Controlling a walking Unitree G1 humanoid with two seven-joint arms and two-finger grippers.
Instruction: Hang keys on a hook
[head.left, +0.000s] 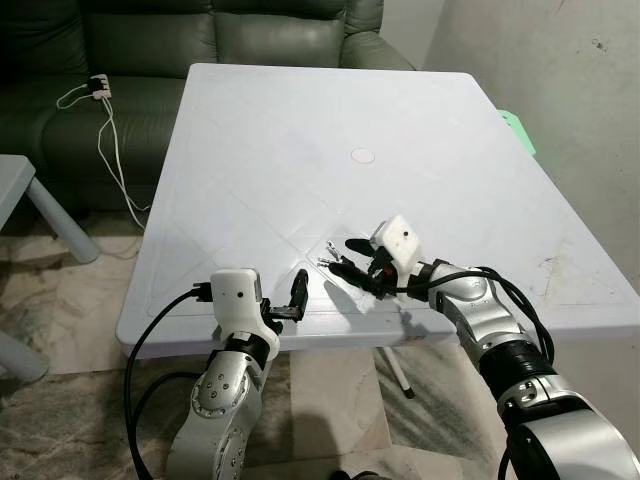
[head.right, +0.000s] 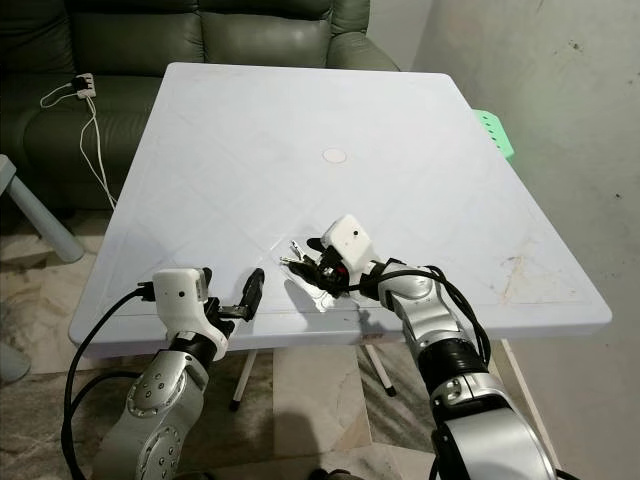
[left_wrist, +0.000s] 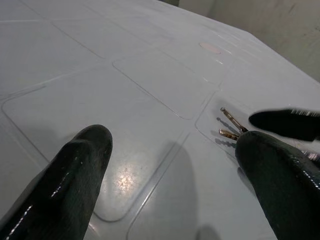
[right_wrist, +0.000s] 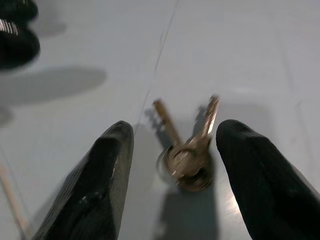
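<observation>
A small bunch of brass keys (right_wrist: 187, 152) on a ring lies on the pale grey table (head.left: 300, 140) near its front edge. My right gripper (head.left: 357, 262) rests low over the keys (head.left: 330, 262), open, one black finger on each side of them. In the right wrist view the keys sit between the fingers (right_wrist: 102, 190) without being pinched. My left gripper (head.left: 298, 294) hovers at the table's front edge, left of the keys (left_wrist: 230, 125), open with nothing in it. No hook can be made out.
A dark green sofa (head.left: 150, 50) stands behind the table, with a white power strip and cable (head.left: 98, 88) on its seat. A green plastic stool (head.left: 520, 130) peeks out at the table's right side, by a wall. A small round mark (head.left: 362, 155) sits mid-table.
</observation>
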